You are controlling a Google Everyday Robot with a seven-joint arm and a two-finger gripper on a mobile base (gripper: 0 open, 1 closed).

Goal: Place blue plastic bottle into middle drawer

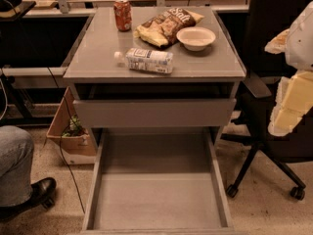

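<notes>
The blue plastic bottle lies on its side near the front edge of the grey cabinet top, its white cap pointing left. The middle drawer is pulled far out below, a wide grey tray with a bare floor. Above it sits a shallower drawer with a plain grey front panel, slightly open. My gripper, white and pale yellow, hangs at the right edge of the camera view, right of the cabinet and apart from the bottle, holding nothing that I can see.
On the cabinet top stand an orange-red soda can, a chip bag and a white bowl. A black office chair is at the right. A person's leg and shoe are at the left, and a cardboard box stands beside the cabinet.
</notes>
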